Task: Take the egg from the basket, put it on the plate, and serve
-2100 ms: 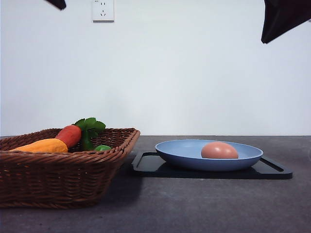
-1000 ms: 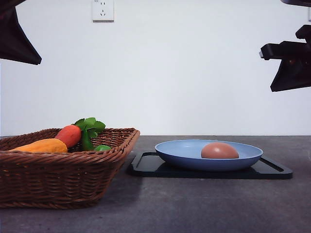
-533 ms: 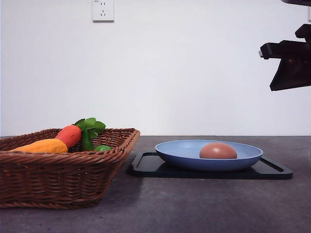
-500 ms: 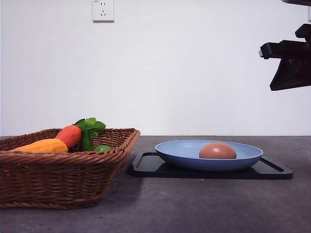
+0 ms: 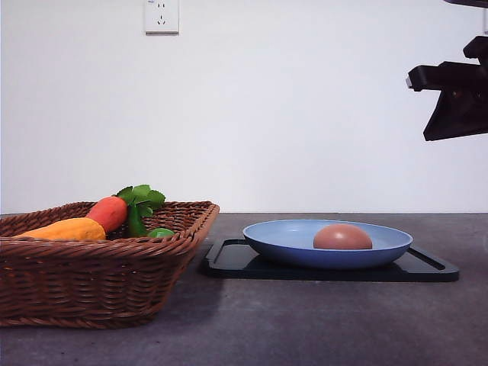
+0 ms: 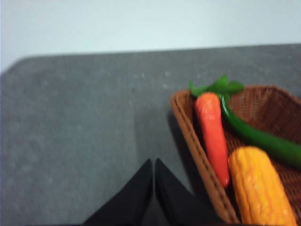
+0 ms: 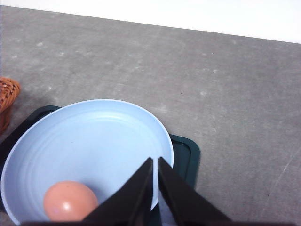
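Front view gives me the egg lying inside the blue plate, which sits on a black tray on the dark surface, just right of the wicker basket. The basket holds a carrot with green leaves, a yellow-orange item and a green piece. My right arm hangs high at the right edge. On the right wrist camera my right claw is closed tight and empty above the plate's rim, the egg off to one side. My left claw is likewise pinched closed on nothing, over bare surface just beside the basket.
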